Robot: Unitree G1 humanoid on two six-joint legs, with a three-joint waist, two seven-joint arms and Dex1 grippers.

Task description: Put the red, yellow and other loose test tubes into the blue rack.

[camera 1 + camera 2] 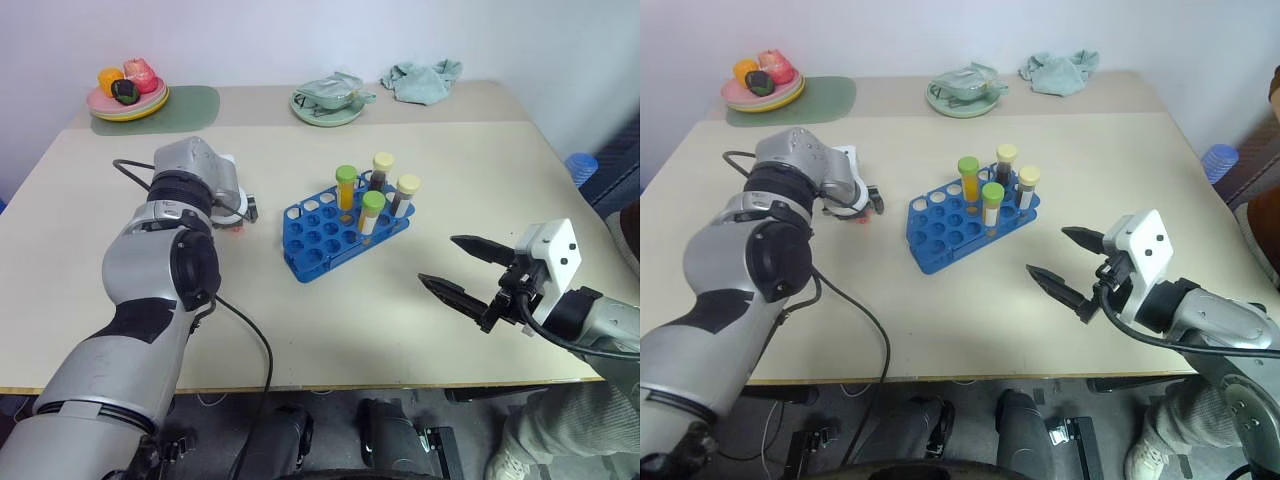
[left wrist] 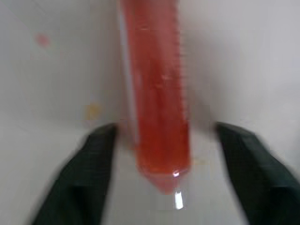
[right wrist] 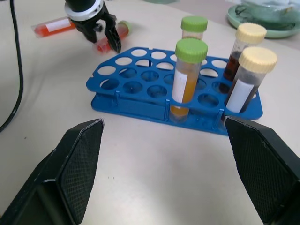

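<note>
Beige and broad, the table (image 1: pixel 420 320) runs back to a pale wall, with a plate of toy food (image 1: pixel 128 92) on a green mat (image 1: pixel 190 103) at its far left corner. Nearer on the left, the left gripper (image 3: pixel 107 33) points down at the table, its jaws standing apart on either side of a red test tube (image 3: pixel 111 37) that lies flat between them; the left wrist view shows clear gaps between that tube (image 2: pixel 157 103) and each black finger (image 2: pixel 96 173), so it is straddled, not clamped. Just beyond it lies a second red test tube (image 3: pixel 52 26) with a white label, also flat on the table. Toward the middle stands the blue rack (image 1: pixel 330 235), set at a slant, with four capped tubes upright at its right end: two yellow-orange tubes with green caps (image 1: pixel 346 187) and two dark brown tubes with cream caps (image 1: pixel 406 195); its other holes are empty. At the far edge behind it sit a green dish (image 1: pixel 325 100) and a crumpled teal cloth (image 1: pixel 422 78). On the right, the right gripper (image 1: pixel 462 268) hangs above the table near the rack, jaws spread wide and holding nothing.
</note>
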